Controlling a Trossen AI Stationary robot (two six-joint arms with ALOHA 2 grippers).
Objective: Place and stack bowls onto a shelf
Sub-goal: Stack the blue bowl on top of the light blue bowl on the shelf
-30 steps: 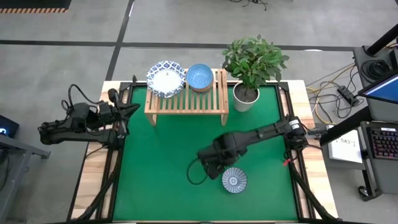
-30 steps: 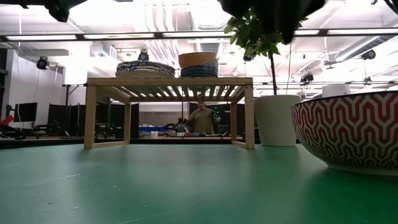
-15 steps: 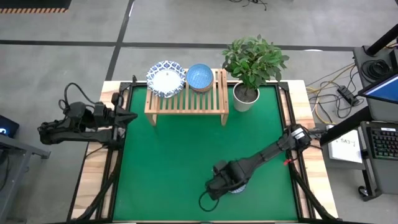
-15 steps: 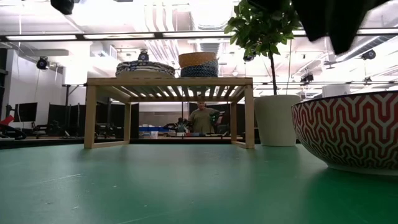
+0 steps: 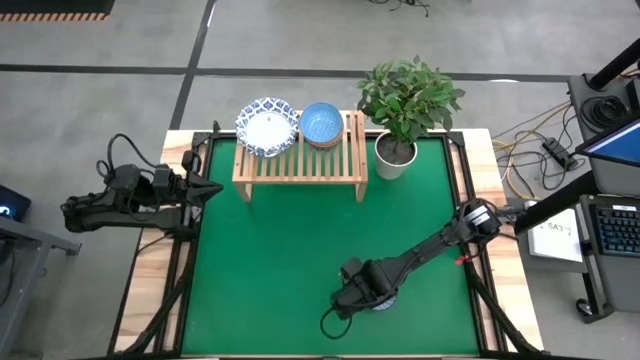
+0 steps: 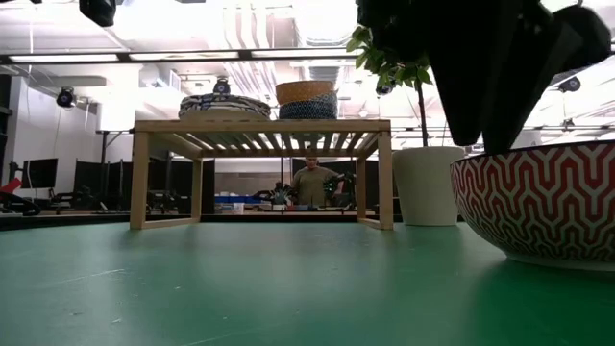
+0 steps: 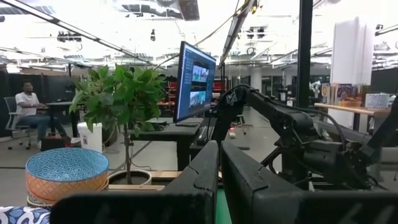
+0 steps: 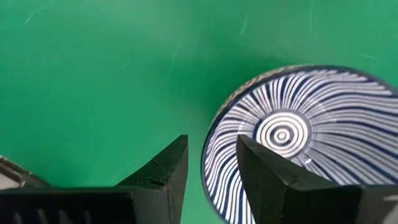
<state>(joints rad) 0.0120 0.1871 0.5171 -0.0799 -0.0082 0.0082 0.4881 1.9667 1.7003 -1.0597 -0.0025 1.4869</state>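
Observation:
A small bowl, blue-and-white striped inside (image 8: 292,137) and red zigzag outside (image 6: 548,202), sits on its base on the green mat near the table's near edge. My right gripper (image 8: 211,149) is over it, pointing down and open, with one finger outside the rim and one over the inside. In the high view the right gripper (image 5: 366,291) covers most of the bowl. The wooden shelf (image 5: 300,165) at the far edge carries a white, blue-rimmed bowl (image 5: 267,127) and a light-blue bowl (image 5: 321,122). My left gripper (image 5: 208,187) waits, shut, at the left edge. My right gripper comes from above with its fingers on either side of the bowl's rim (image 8: 208,171), on the side toward the table's left. Green mat shows between the outer finger (image 8: 168,165) and the rim. I cannot tell whether the inner finger (image 8: 261,171) touches the bowl.
A white pot with a leafy plant (image 5: 397,155) stands just right of the shelf. The shelf's right end (image 5: 345,150) is bare slats. The green mat (image 5: 270,260) between bowl and shelf holds nothing else. A person (image 6: 310,183) shows in the room beyond.
My right gripper has moved from the middle of the mat toward the near edge and to the right until it is over the bowl, and has then come down to its rim. The bowl has stayed where it was.

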